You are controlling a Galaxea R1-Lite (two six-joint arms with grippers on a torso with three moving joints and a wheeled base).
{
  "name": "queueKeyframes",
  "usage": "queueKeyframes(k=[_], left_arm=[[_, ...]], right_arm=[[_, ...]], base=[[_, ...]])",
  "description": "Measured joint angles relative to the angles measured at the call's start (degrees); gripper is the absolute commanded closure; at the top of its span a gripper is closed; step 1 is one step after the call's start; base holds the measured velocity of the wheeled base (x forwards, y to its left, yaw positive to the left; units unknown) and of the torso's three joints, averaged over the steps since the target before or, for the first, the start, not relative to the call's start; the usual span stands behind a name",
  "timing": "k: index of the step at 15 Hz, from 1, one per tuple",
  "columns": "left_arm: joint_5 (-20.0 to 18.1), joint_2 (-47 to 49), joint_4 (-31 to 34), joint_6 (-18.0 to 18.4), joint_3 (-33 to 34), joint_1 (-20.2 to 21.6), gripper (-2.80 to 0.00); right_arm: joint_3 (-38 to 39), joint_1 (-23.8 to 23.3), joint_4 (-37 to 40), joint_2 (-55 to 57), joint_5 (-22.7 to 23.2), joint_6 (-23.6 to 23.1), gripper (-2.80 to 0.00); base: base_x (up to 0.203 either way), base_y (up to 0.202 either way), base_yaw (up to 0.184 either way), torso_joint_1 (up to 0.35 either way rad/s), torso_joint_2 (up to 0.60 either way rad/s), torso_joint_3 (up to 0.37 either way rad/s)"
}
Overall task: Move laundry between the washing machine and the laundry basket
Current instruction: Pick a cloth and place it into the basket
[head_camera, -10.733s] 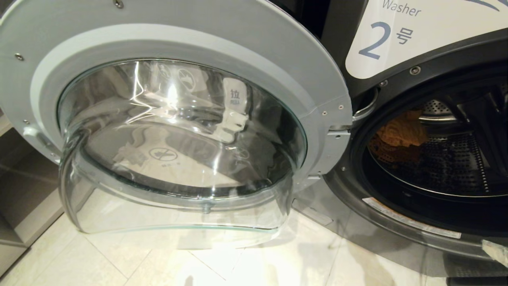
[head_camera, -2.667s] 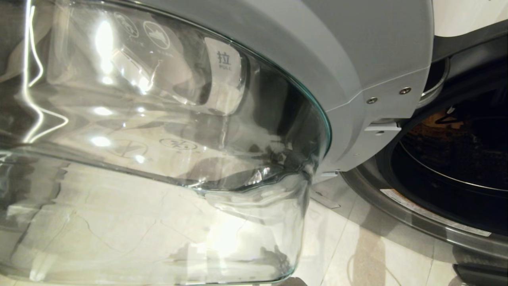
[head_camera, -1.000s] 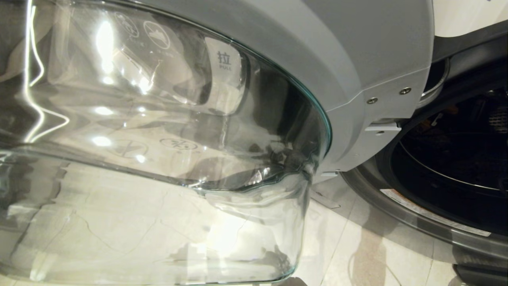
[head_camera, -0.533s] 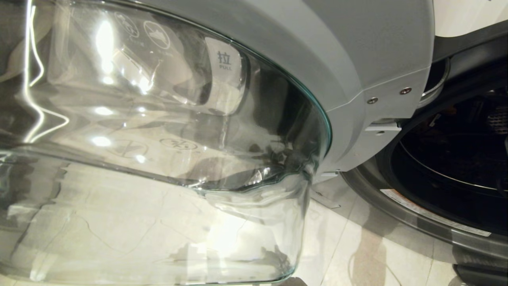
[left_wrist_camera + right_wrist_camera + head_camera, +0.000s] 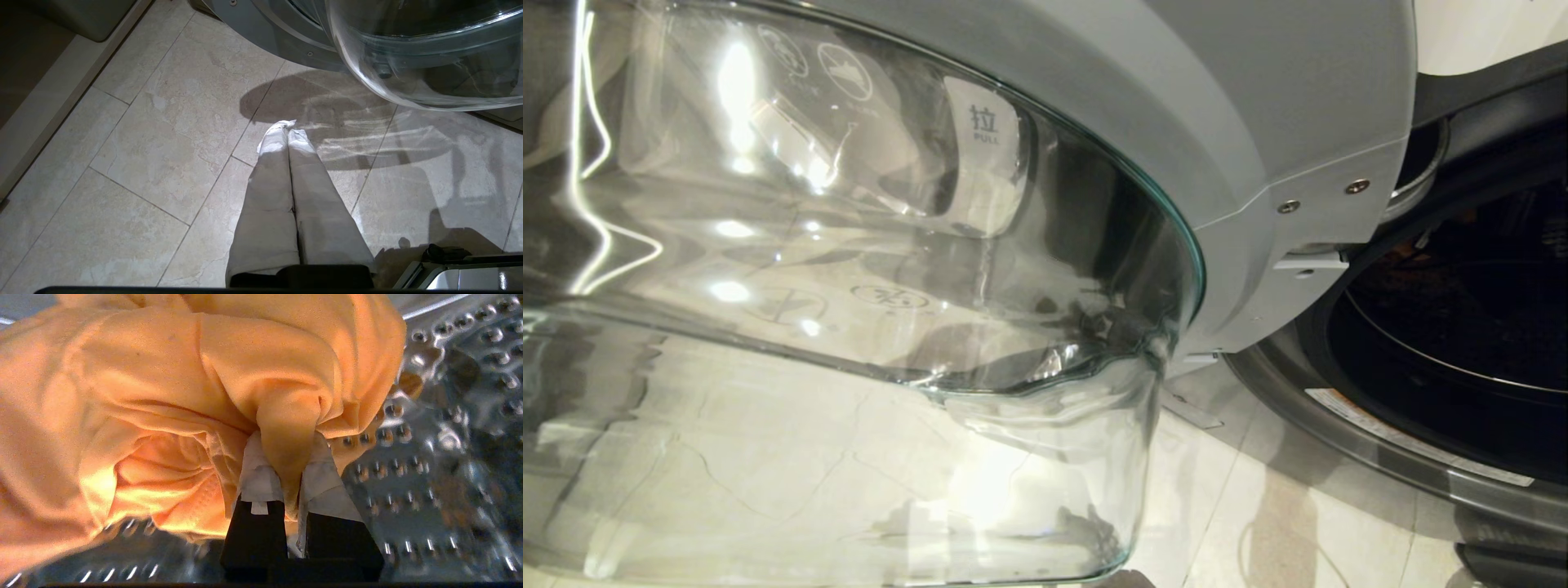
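Observation:
In the right wrist view my right gripper (image 5: 289,457) is inside the washing machine's drum (image 5: 441,457), shut on a fold of the orange-yellow laundry (image 5: 163,396). The cloth bunches out past both white-covered fingers (image 5: 259,473) and rests against the perforated steel wall. The head view shows the washing machine (image 5: 1339,82) with its glass door (image 5: 890,245) swung wide open and the dark drum mouth (image 5: 1462,343) at the right. My left gripper (image 5: 288,127) is shut and empty, hanging above the floor tiles below the door. The laundry basket is out of view.
The bulging door glass (image 5: 408,61) overhangs the beige tiled floor (image 5: 163,163) close to the left gripper. A raised ledge (image 5: 61,102) runs along one side of the floor. Part of my own base (image 5: 461,273) shows at the picture's edge.
Since the oldest frame the head camera has come much closer to the open door. Over the last second only dark shapes inside the drum mouth have shifted slightly.

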Motion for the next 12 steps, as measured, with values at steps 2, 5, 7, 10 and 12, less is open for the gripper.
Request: queueKeyframes(k=[2, 5, 7, 10, 12], left_arm=[[0.0, 0.0, 0.0, 0.0, 0.0, 0.0, 0.00], [0.0, 0.0, 0.0, 0.0, 0.0, 0.0, 0.00], [0.0, 0.0, 0.0, 0.0, 0.0, 0.0, 0.00], [0.0, 0.0, 0.0, 0.0, 0.0, 0.0, 0.00], [0.0, 0.0, 0.0, 0.0, 0.0, 0.0, 0.00]], right_arm=[[6.7, 1.2, -0.6, -4.0, 0.3, 1.3, 0.00], [19.9, 3.9, -6.0, -11.0, 0.3, 2.3, 0.00], [30.0, 5.9, -12.4, -15.7, 0.2, 2.2, 0.00], [43.9, 8.6, -21.0, -23.0, 0.1, 2.1, 0.00], [50.9, 10.3, -26.3, -27.0, -0.1, 1.2, 0.00]], base=[[0.000, 0.000, 0.000, 0.000, 0.00, 0.000], [0.000, 0.000, 0.000, 0.000, 0.00, 0.000], [0.000, 0.000, 0.000, 0.000, 0.00, 0.000], [0.000, 0.000, 0.000, 0.000, 0.00, 0.000], [0.000, 0.000, 0.000, 0.000, 0.00, 0.000]])
